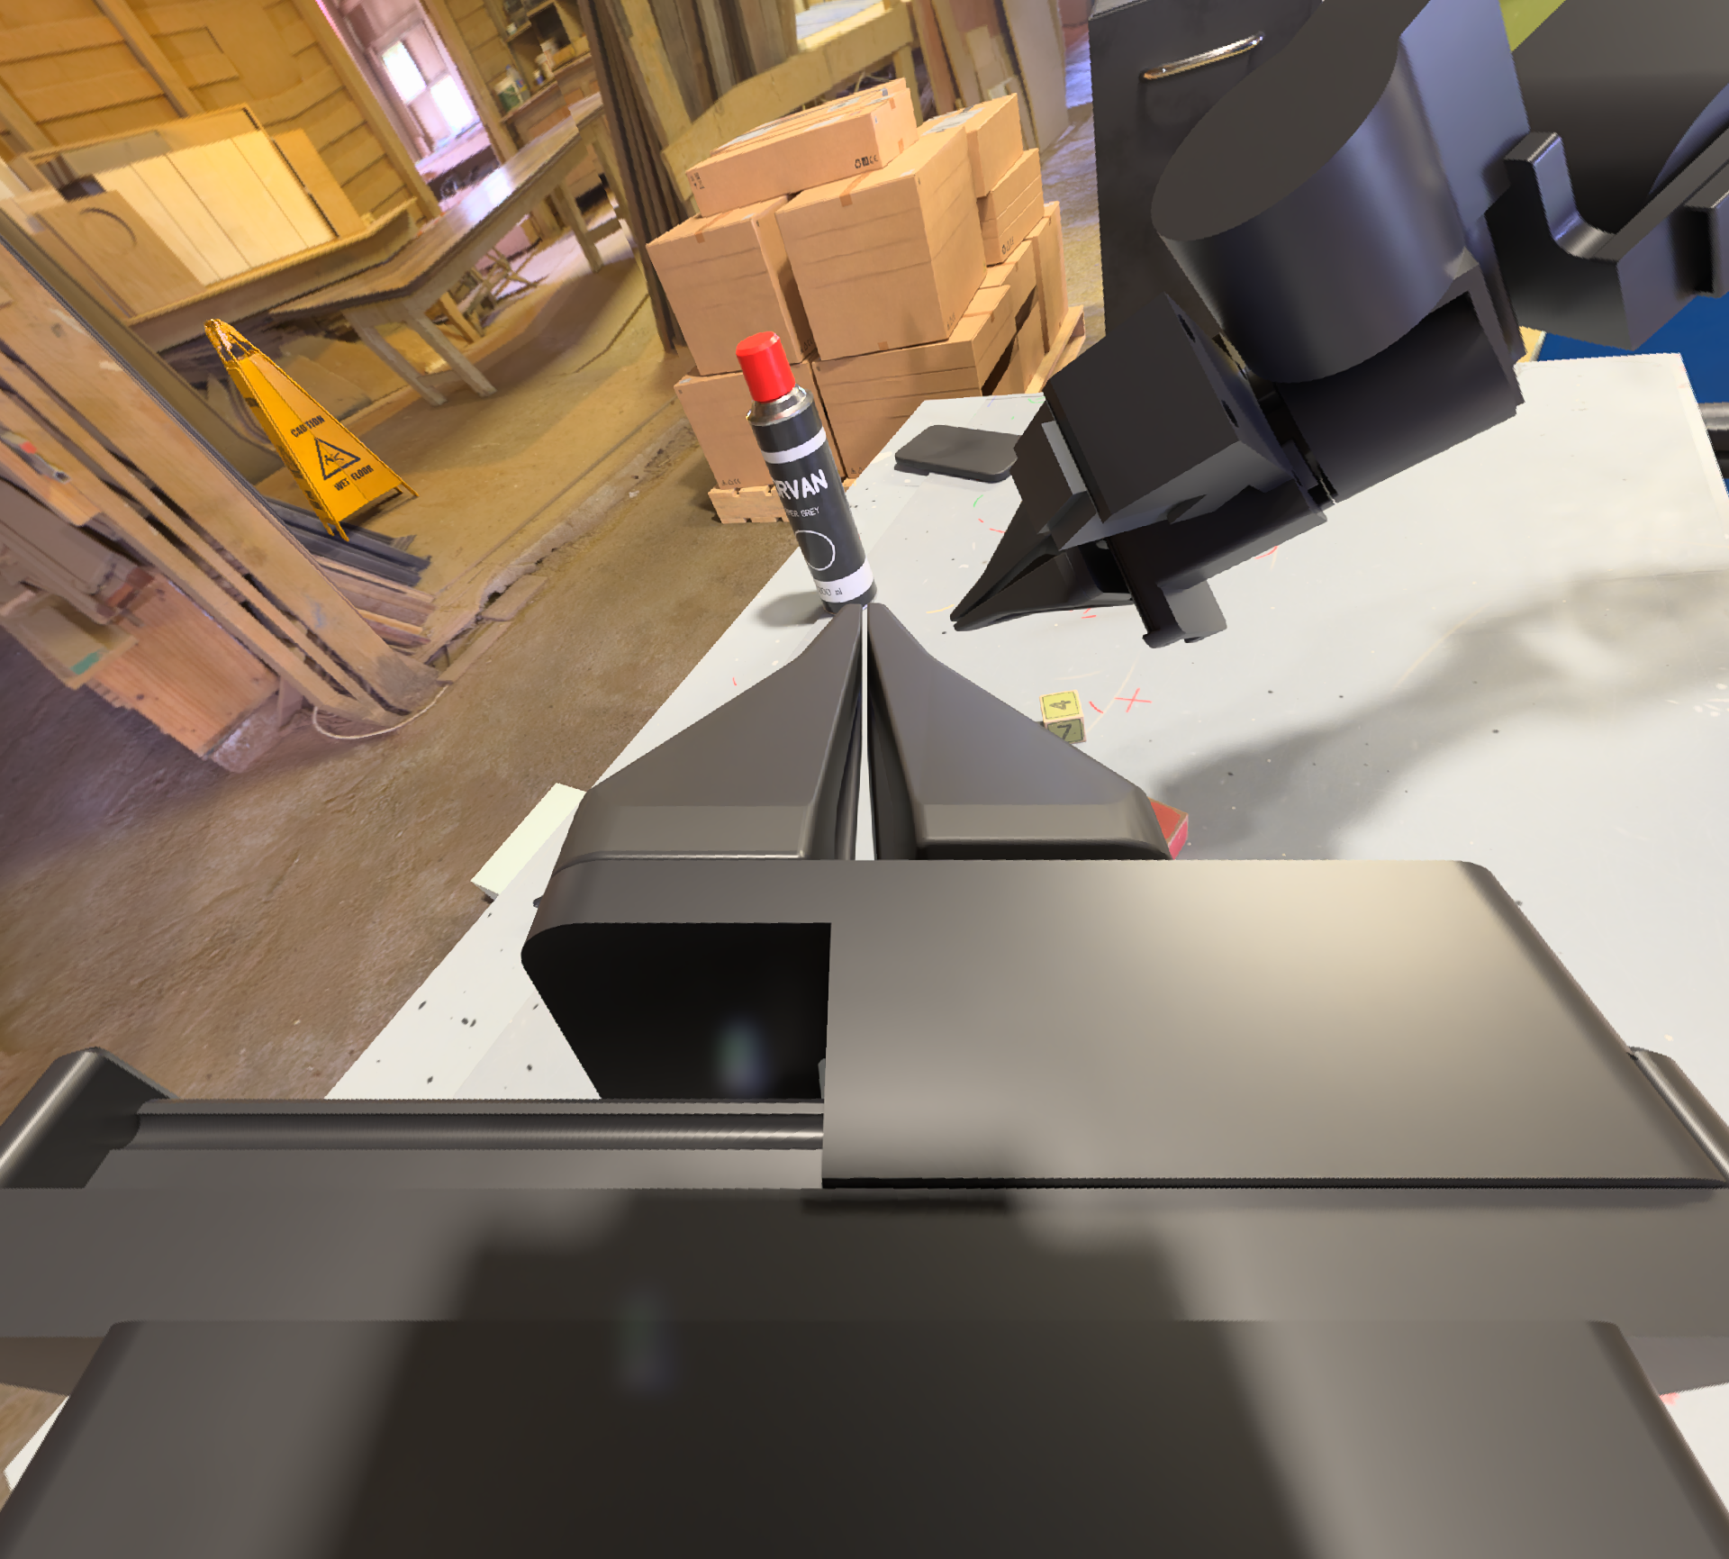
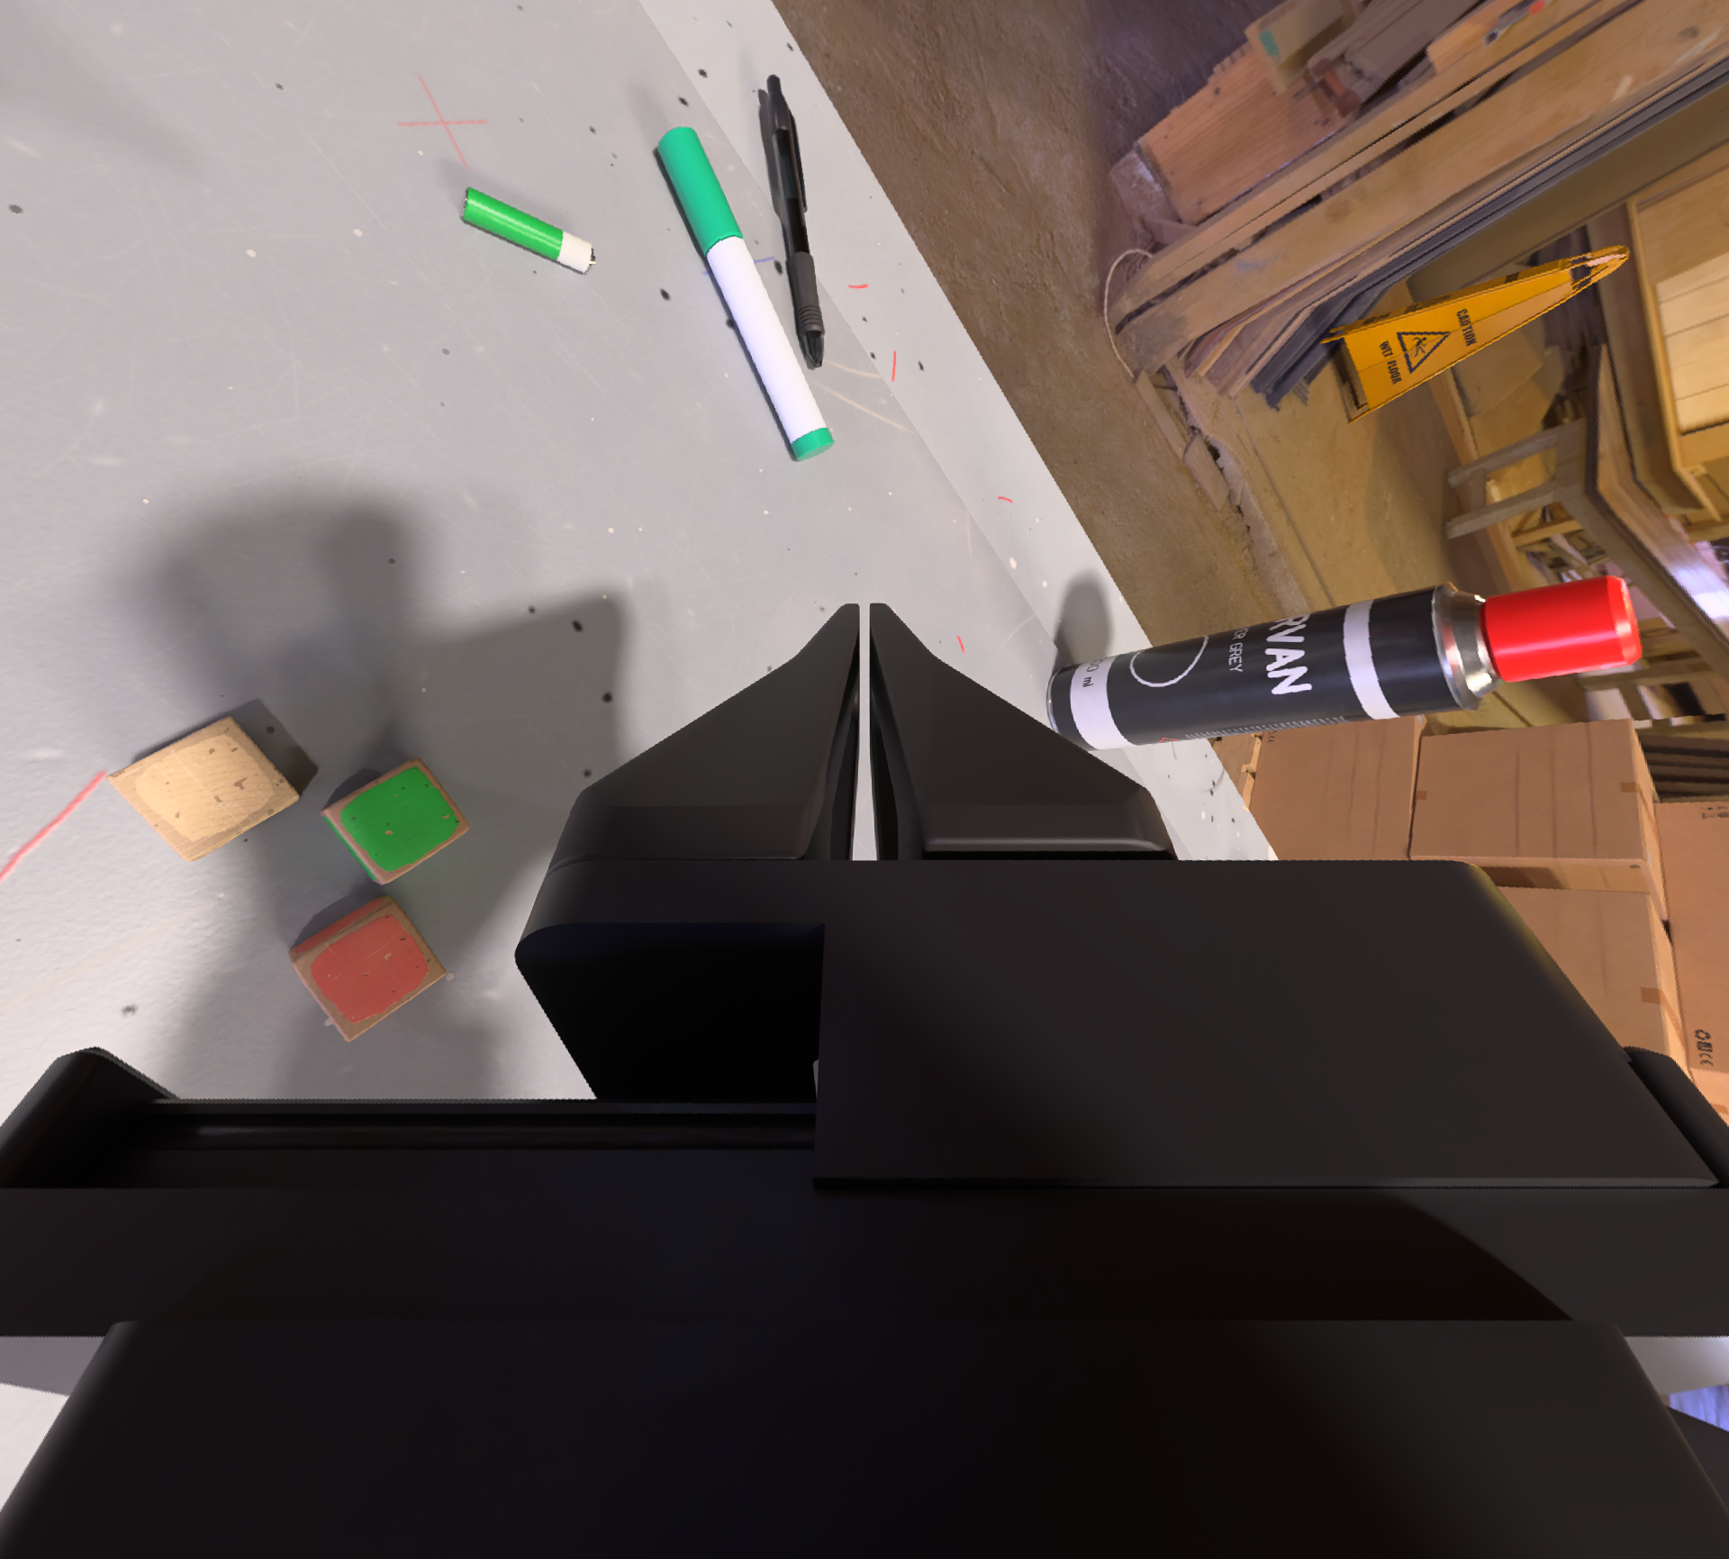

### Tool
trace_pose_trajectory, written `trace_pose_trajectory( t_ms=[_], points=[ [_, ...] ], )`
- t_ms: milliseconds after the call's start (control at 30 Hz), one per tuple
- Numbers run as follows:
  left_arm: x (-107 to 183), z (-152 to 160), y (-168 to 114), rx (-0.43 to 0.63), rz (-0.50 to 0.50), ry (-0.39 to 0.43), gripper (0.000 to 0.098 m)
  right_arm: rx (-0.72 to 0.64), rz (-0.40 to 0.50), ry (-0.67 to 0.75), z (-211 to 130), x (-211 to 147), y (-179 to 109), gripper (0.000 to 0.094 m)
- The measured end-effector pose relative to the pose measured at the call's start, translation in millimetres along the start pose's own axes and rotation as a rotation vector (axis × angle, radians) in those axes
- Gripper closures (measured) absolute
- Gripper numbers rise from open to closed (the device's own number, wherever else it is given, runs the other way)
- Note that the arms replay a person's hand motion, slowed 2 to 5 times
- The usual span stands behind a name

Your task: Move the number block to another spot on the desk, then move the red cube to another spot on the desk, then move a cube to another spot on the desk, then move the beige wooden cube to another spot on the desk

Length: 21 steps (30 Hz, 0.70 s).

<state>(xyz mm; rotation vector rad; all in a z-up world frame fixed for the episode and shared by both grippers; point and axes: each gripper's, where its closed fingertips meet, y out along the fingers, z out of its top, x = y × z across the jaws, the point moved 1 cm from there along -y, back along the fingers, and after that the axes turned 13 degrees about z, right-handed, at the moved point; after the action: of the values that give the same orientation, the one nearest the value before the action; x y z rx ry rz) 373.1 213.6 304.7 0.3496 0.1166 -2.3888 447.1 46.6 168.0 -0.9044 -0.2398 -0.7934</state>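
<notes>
In the left wrist view my left gripper [image 1: 864, 611] is shut and empty above the grey desk [image 1: 1403, 765]. The small yellow-green number block [image 1: 1063, 717] sits just right of its fingers. A corner of the red cube [image 1: 1169, 823] peeks out behind the right finger. The right gripper [image 1: 968, 611] hangs shut beyond, tips near the desk. In the right wrist view my right gripper [image 2: 864, 608] is shut and empty. To its left lie the beige wooden cube [image 2: 208, 786], a green-faced cube [image 2: 397, 820] and the red cube [image 2: 367, 966], close together.
A black spray can with a red cap [image 1: 803, 475] stands at the desk edge, also in the right wrist view [image 2: 1329, 667]. A green marker [image 2: 744, 293], a black pen [image 2: 793, 218] and a short green cylinder [image 2: 527, 229] lie near the edge. A dark flat pad [image 1: 956, 452] lies farther back.
</notes>
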Motion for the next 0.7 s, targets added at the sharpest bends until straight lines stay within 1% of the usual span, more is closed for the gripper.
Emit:
trace_pose_trajectory(
  t_ms=[400, 567, 700],
  points=[
    [-0.4, -0.8, 0.3, -0.006, -0.003, -0.002, 0.0969, 0.028, 0.022, 0.048, -0.1, 4.5, -9.5, 0.0923],
    [-0.7, -3.1, 0.8, -0.019, -0.005, -0.002, 0.0969, -0.007, 0.037, 0.07, -12.2, 2.3, -6.5, 0.0924],
    [-0.3, -5.4, 2.5, -0.029, -0.002, 0.003, 0.0969, -0.06, 0.058, 0.112, -28.8, -0.6, -0.7, 0.0924]
  ],
)
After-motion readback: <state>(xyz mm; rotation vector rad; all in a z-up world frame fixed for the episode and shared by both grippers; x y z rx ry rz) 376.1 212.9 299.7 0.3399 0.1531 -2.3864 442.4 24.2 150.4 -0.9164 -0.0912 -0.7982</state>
